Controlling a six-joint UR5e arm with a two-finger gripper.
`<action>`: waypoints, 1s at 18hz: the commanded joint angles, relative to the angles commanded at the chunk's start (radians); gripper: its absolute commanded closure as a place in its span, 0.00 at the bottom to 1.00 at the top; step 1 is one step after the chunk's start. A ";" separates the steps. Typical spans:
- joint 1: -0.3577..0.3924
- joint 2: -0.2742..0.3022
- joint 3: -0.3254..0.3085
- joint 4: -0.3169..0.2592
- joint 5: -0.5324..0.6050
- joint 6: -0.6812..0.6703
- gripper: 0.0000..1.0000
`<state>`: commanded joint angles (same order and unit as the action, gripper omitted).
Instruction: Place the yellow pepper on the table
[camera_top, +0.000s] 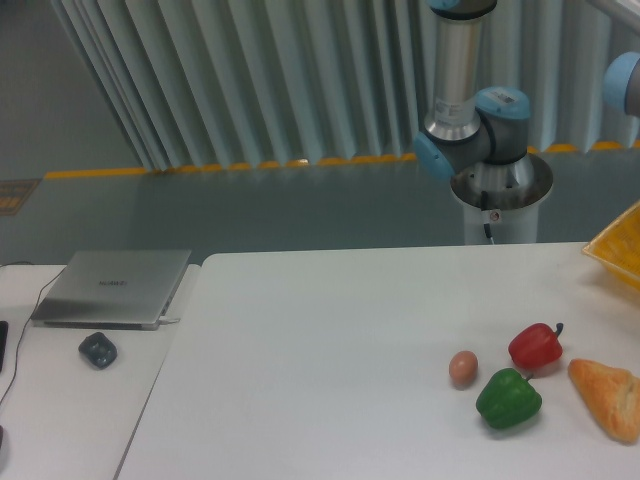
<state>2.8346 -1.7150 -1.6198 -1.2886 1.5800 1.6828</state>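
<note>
I see the white counter with a red pepper, a green pepper, a small brown egg and a bread loaf near its right side. A yellow basket pokes in at the right edge. I cannot find the yellow pepper. The arm stands behind, but its jaws are out of view, so I cannot tell their state.

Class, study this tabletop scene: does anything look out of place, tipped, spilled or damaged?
Nothing looks spilled or damaged. The red pepper, green pepper, egg and bread loaf lie loose on the table. One oddity: no yellow pepper shows, and the arm's gripper is out of frame; a yellow object is cut off at the right edge.
</note>
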 joint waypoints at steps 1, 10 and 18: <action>0.032 0.011 -0.008 0.003 0.000 0.001 0.00; 0.193 0.022 -0.091 0.029 -0.006 -0.002 0.00; 0.285 0.011 -0.129 0.049 -0.093 0.000 0.00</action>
<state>3.1200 -1.7042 -1.7487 -1.2396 1.4866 1.6828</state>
